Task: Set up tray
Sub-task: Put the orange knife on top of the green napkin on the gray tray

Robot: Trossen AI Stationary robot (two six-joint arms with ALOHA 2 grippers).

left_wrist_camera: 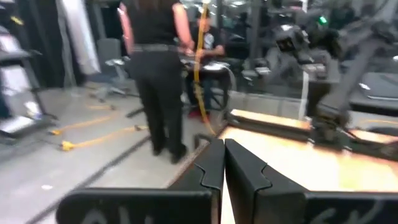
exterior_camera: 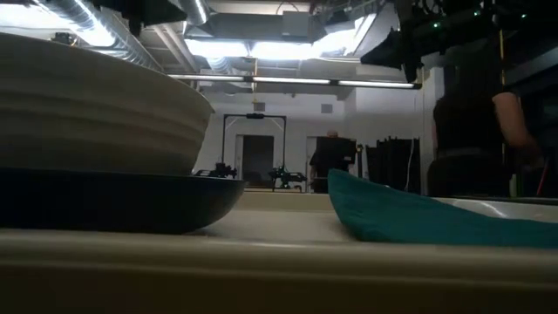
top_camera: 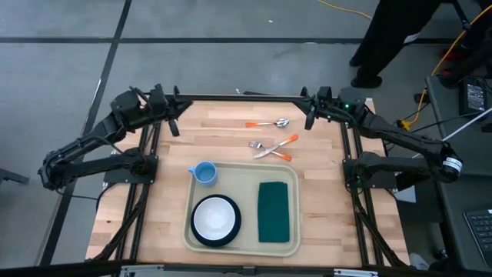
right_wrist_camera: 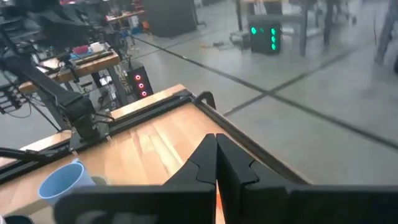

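Observation:
The beige tray (top_camera: 243,171) lies on the wooden table's near half. On it a white bowl (top_camera: 216,218) sits in a dark plate, and a dark green napkin (top_camera: 273,211) lies to their right. A blue cup (top_camera: 204,172) stands at the tray's far left corner. Beyond the tray, an orange-handled spoon (top_camera: 269,123) and a crossed fork and knife (top_camera: 273,148) lie on the bare wood. My left gripper (left_wrist_camera: 224,146) is shut and held level above the table's far left corner (top_camera: 172,119). My right gripper (right_wrist_camera: 216,140) is shut above the far right corner (top_camera: 310,117). Neither holds anything.
A person in dark clothes (top_camera: 392,38) stands on the floor beyond the table's far right corner. Black frame rails (top_camera: 146,192) run along the table's left and right edges. In the low view the bowl and plate (exterior_camera: 87,113) and the napkin (exterior_camera: 418,218) fill the foreground.

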